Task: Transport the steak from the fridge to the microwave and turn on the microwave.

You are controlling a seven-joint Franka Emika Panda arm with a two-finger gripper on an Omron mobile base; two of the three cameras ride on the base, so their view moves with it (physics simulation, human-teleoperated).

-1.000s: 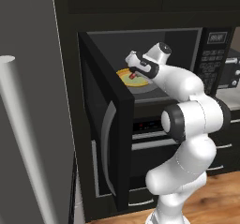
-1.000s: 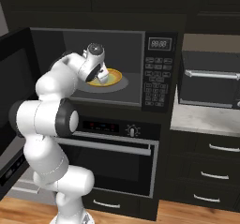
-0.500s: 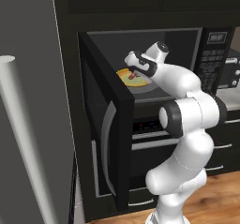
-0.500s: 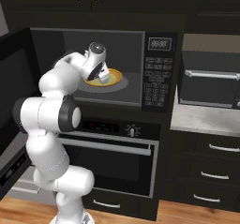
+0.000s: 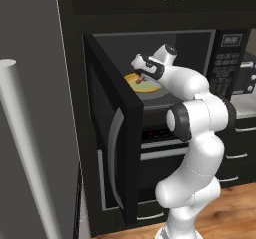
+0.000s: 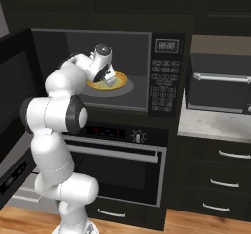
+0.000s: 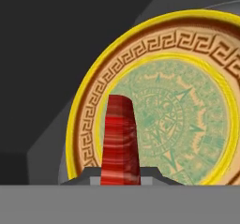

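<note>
Microwave (image 6: 165,76) cavity: steak (image 7: 121,141) above yellow plate (image 7: 197,54).

The steak (image 7: 121,141) looks glossy with fine streaks. The yellow plate (image 7: 154,49) has a smooth glazed look with a printed pattern. The microwave (image 6: 164,76) is matt black, the fridge (image 5: 30,108) brushed grey, and the floor (image 5: 235,218) wood.
</note>
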